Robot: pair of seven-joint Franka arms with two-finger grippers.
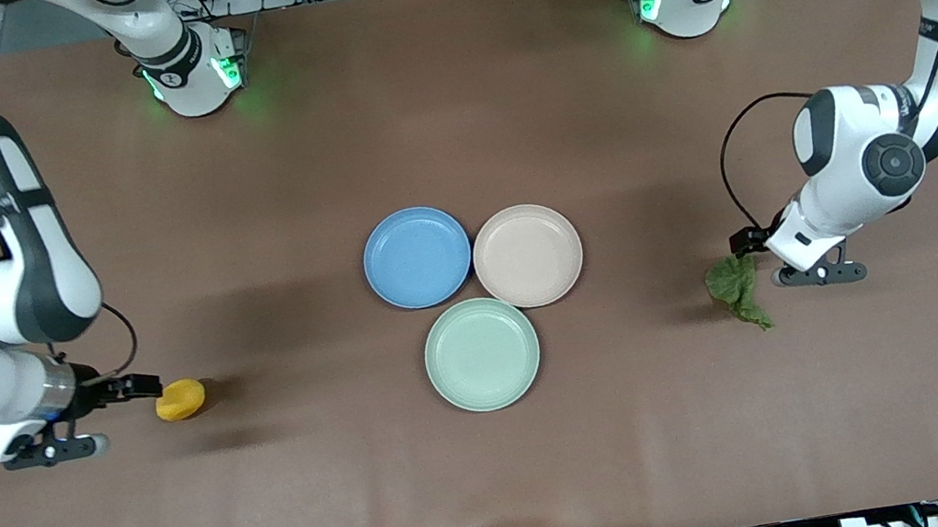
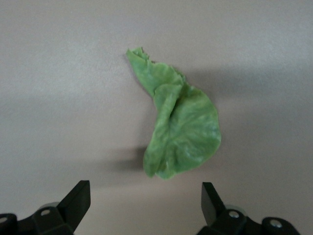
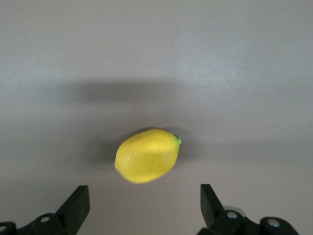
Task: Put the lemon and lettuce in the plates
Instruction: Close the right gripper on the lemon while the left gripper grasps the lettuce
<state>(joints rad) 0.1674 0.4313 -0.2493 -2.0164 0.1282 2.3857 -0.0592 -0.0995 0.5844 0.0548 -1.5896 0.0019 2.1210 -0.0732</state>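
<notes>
- The lemon [image 1: 181, 399] lies on the brown worktop [image 1: 499, 464] toward the right arm's end, at about 9 o'clock from the cluster of plates and well apart from them.
- The right hand [image 1: 136, 386] is just beside the lemon; in the right wrist view its fingers [image 3: 77, 203] stand apart, with the lemon [image 3: 147, 155] ahead of the gap, untouched.
- The lettuce [image 1: 739, 288] lies flat on the worktop toward the left arm's end, at about 3 o'clock from the plates, well apart from them.
- The left hand [image 1: 745, 243] is at the lettuce's edge; the left wrist view shows its fingers [image 2: 77, 200] spread wide, and the leaf [image 2: 180, 125] lies free ahead of them.
- At the worktop's middle, the blue plate [image 1: 417, 257] and the beige-pink plate [image 1: 527, 255] sit side by side, touching or nearly so.
- A mint-green plate [image 1: 482, 354] sits at 6 o'clock of that pair, nearer the front camera.
</notes>
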